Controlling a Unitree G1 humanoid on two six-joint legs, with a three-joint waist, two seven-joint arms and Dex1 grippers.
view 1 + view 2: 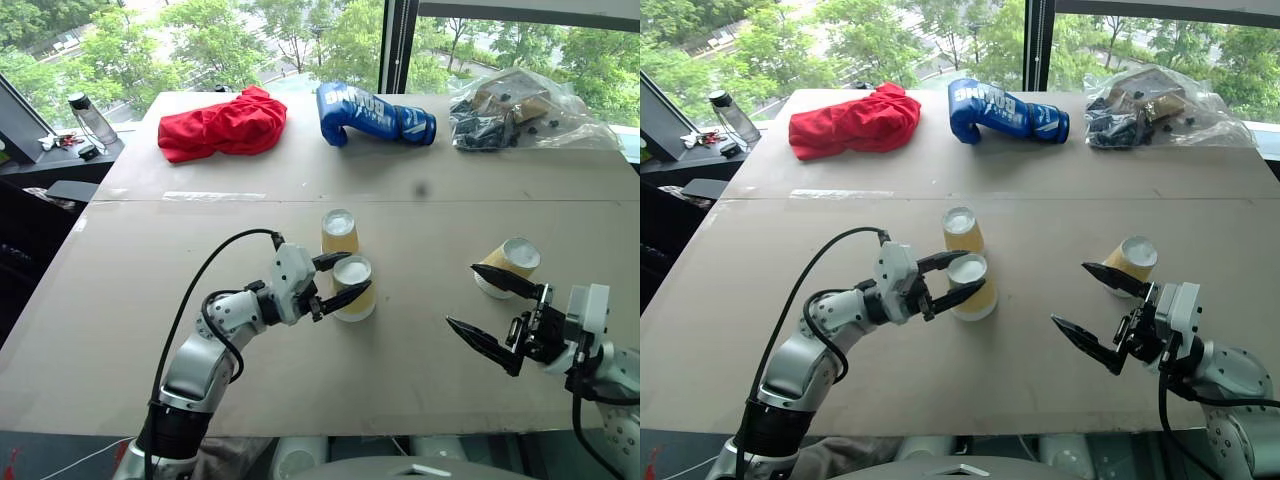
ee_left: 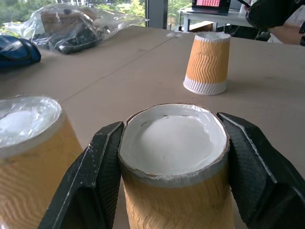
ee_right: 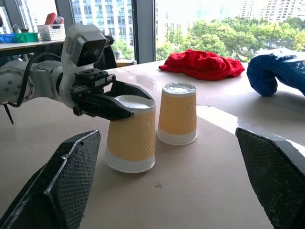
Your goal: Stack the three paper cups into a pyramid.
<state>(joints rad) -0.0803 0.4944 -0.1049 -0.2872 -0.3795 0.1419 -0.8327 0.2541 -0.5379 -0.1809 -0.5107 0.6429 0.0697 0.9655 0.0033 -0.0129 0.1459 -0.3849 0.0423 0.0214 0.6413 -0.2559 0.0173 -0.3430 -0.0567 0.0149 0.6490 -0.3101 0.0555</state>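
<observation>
My left gripper (image 1: 334, 279) clamps a light, crushable paper cup (image 1: 355, 288) near its upturned base, just beside the second cup (image 1: 339, 232); the third cup (image 1: 507, 267) sits well apart, by my wide-open, empty right gripper (image 1: 482, 311).

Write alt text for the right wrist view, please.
The left gripper grips an upside-down paper cup near its top, close beside a second cup on the brown table. A red cloth and blue boxing glove lie behind.
</observation>
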